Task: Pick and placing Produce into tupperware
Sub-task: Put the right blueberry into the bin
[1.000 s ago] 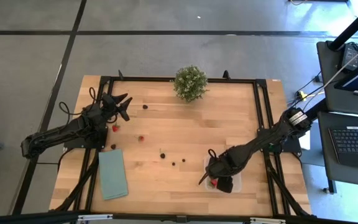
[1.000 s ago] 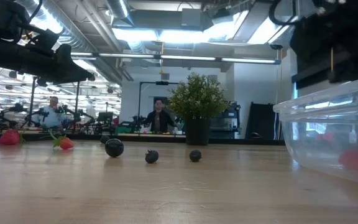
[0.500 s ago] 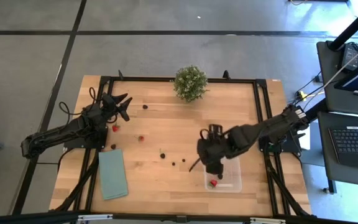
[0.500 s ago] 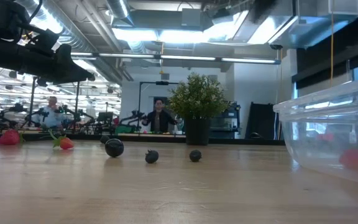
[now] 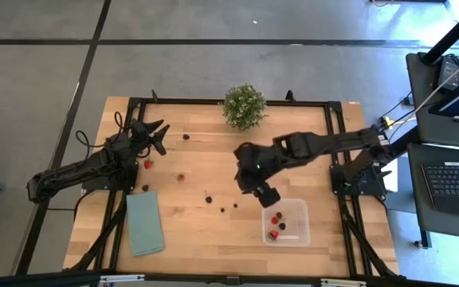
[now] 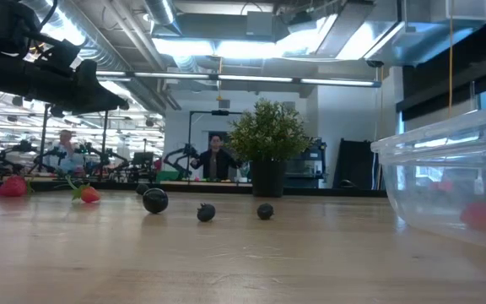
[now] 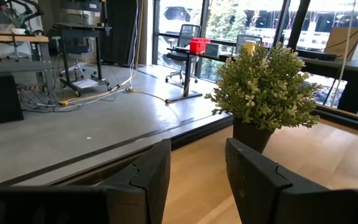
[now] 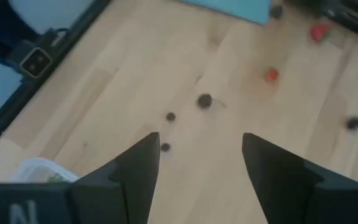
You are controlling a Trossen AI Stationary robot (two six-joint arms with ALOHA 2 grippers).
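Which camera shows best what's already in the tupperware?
The high view: it looks straight down into the tupperware, showing two red pieces and two dark ones inside. The low view shows only its clear wall with a blurred red piece behind. The right wrist view catches just a corner; the left wrist view misses it.
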